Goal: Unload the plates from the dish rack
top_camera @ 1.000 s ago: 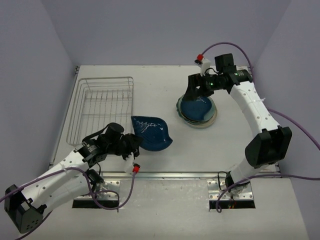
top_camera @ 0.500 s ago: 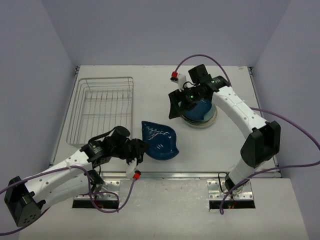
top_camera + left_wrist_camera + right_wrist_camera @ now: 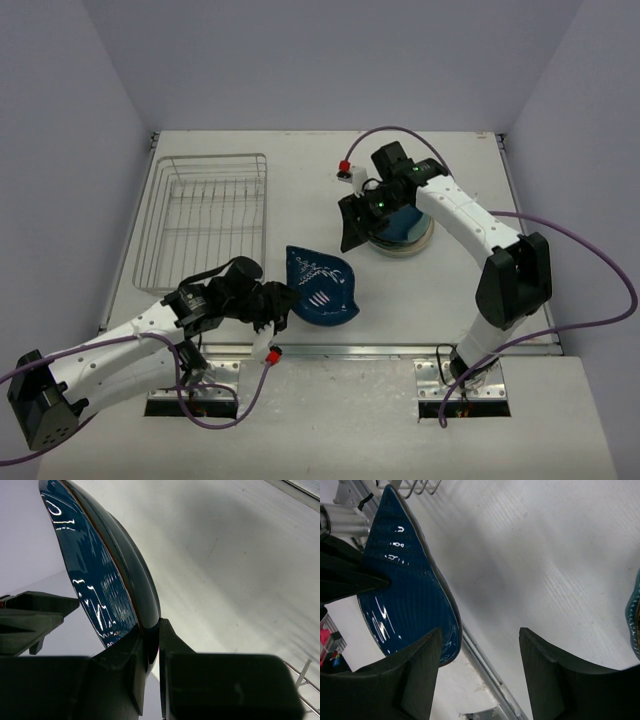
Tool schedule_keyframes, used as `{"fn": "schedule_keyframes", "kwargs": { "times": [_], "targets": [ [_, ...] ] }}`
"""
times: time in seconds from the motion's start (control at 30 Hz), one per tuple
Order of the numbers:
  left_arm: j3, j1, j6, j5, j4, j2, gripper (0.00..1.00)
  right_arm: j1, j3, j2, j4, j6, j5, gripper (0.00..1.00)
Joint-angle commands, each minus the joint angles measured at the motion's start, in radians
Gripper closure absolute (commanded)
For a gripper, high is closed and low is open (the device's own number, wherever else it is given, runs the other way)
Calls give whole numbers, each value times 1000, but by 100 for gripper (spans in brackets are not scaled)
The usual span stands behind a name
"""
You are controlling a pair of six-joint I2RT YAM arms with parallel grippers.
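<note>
Navy plate [image 3: 322, 290]: it is in the lower middle of the top view, tilted, with one edge held by the left claw. Its shiny dark blue inside shows white reflections. It sits to the lower right of the dish rack and well apart from the stack of plates. Whether its lower edge touches the table I cannot tell.
Left claw [image 3: 284, 300]: clenched on the rim of the navy plate. In the left wrist view the two dark fingers [image 3: 172, 647] press this rim from both sides, at the lower middle of the frame.
Right claw [image 3: 353, 222]: released, spread wide, with nothing between the two sides. It stands at the left edge of the stack, near the middle of the top view. In the right wrist view the navy plate appears at the left of the frame, apart from this claw.
Stack of plates [image 3: 408, 232]: right of centre in the top view, lying flat on the table. The top plate is blue-green and a cream rim shows under it. The right arm covers part of the stack, so the number of plates I cannot tell.
Dish rack [image 3: 205, 215]: upper left of the top view, silver wire, flat on the table, apart from both claws.
Table [image 3: 450, 290]: white, under everything.
</note>
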Motion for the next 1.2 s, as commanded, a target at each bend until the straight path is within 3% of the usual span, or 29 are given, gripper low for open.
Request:
{"fn": "schedule_keyframes", "kwargs": {
  "times": [0.0, 0.3, 0.77, 1.17],
  "targets": [
    [22, -15, 491, 32, 141, -39, 100, 21, -34, -56, -19, -71, -92, 40],
    [24, -25, 495, 25, 142, -35, 100, 61, -102, -87, -29, -108, -161, 48],
    [14, -31, 485, 30, 179, -30, 100, 88, -138, -63, 41, -64, -57, 63],
    [10, -34, 492, 56, 193, -47, 100, 88, -124, -28, 51, -46, -8, 69]
  ]
}}
